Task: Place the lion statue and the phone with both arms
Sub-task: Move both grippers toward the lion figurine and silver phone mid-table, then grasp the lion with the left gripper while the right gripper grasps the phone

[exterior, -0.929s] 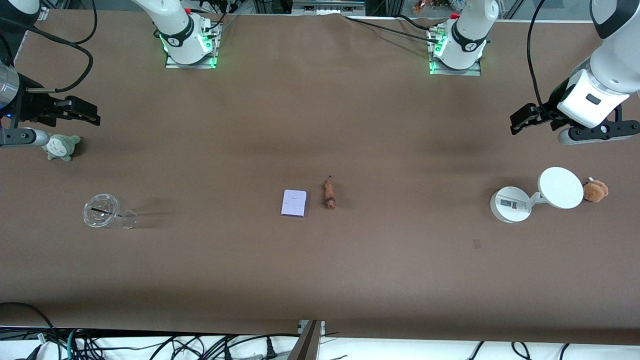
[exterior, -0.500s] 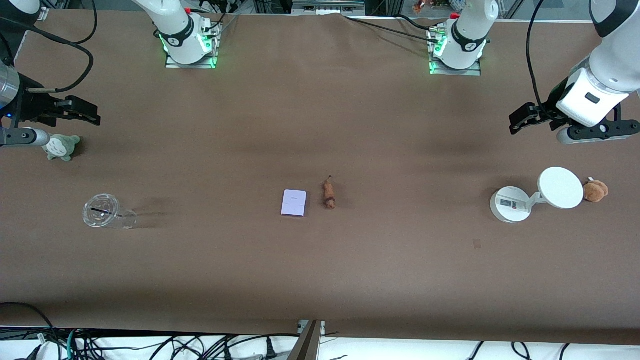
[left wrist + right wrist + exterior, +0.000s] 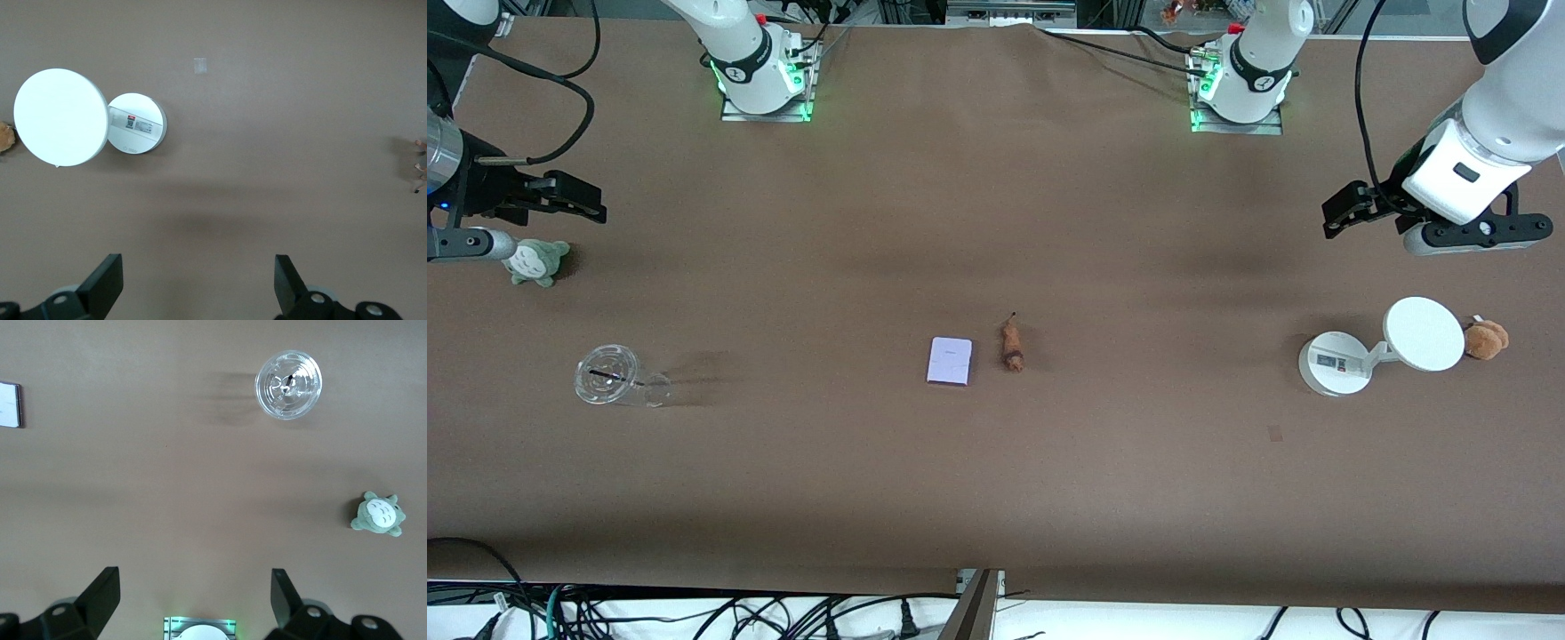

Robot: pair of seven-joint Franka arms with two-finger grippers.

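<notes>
The lion statue [image 3: 1011, 347], a tiny orange-brown figurine with a darker end, lies on the brown table near its middle. It shows at the edge of the left wrist view [image 3: 418, 167]. The phone [image 3: 950, 360], a flat pale lavender rectangle, lies beside the statue toward the right arm's end and shows partly in the right wrist view [image 3: 10, 405]. My left gripper [image 3: 1343, 210] is open and empty in the air over bare table at the left arm's end [image 3: 198, 267]. My right gripper [image 3: 574, 200] is open and empty at the right arm's end, over the table by the grey-green plush [image 3: 195, 583].
A white round-based stand [image 3: 1334, 363] with a disc [image 3: 1424, 333] and a brown plush toy [image 3: 1487, 339] are at the left arm's end. A grey-green plush [image 3: 537, 260] and a clear plastic cup [image 3: 609, 375] are at the right arm's end.
My left gripper has shifted slightly toward the table's middle. The right arm, the statue and the phone have not moved.
</notes>
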